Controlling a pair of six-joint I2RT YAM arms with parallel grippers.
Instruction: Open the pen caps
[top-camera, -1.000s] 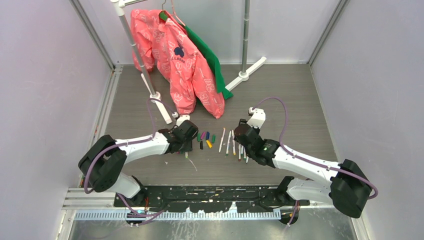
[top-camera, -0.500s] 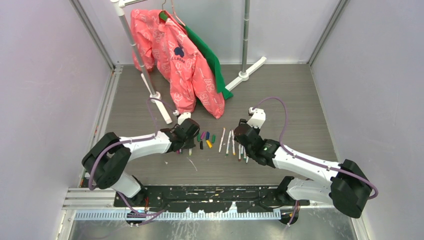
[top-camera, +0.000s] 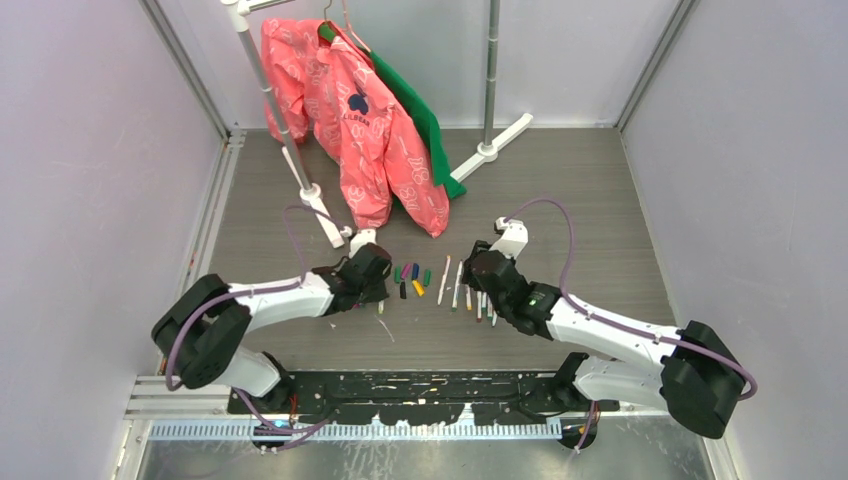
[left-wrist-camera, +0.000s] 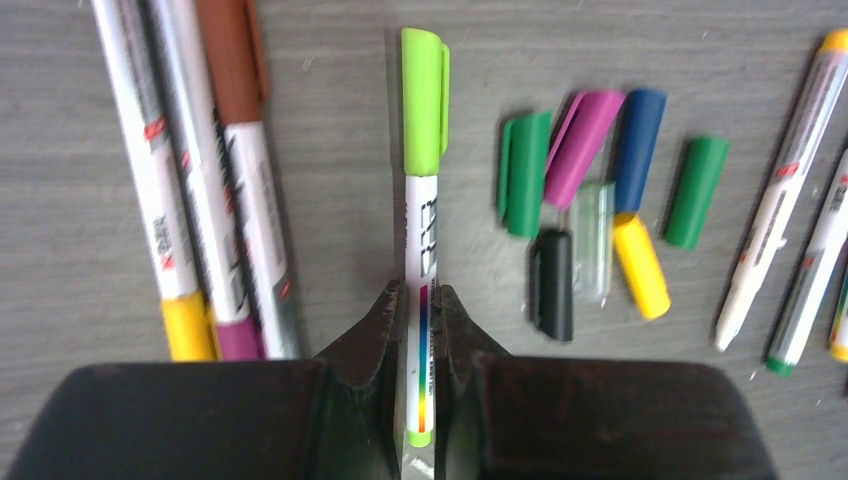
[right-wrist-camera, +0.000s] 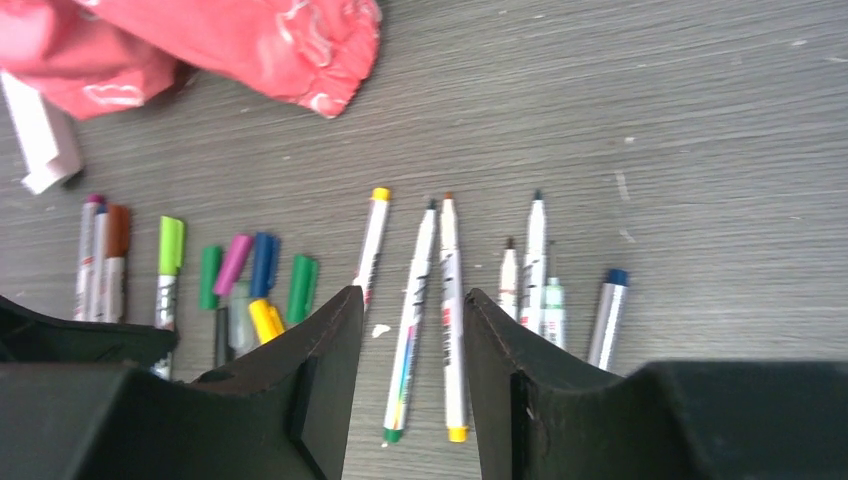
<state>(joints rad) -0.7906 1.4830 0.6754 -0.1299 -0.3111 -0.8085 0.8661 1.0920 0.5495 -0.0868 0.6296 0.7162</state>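
In the left wrist view my left gripper (left-wrist-camera: 420, 290) is shut on the white barrel of a pen (left-wrist-camera: 421, 225) that lies along the table, its lime-green pen cap (left-wrist-camera: 424, 100) on the far end. To its right lie loose pen caps: green (left-wrist-camera: 524, 172), magenta (left-wrist-camera: 582, 132), blue (left-wrist-camera: 638, 148), a second green (left-wrist-camera: 696, 178), yellow (left-wrist-camera: 640, 265), black (left-wrist-camera: 553, 283). My right gripper (right-wrist-camera: 412, 295) stands open above two uncapped pens (right-wrist-camera: 448, 300), holding nothing. From above, the left gripper (top-camera: 375, 290) and right gripper (top-camera: 480, 270) flank the cap pile (top-camera: 412, 280).
Three capped pens (left-wrist-camera: 215, 180), one with a brown cap (left-wrist-camera: 228, 60), lie left of the held pen. More uncapped pens (right-wrist-camera: 535, 270) lie to the right. A pink jacket (top-camera: 370, 130) and a green garment (top-camera: 425, 120) hang on a rack (top-camera: 490, 100) behind; its foot (top-camera: 325, 215) is near my left arm.
My left gripper's jaws have closed onto the barrel of the lime-capped pen, and the left arm has shifted slightly. The right arm has barely moved.
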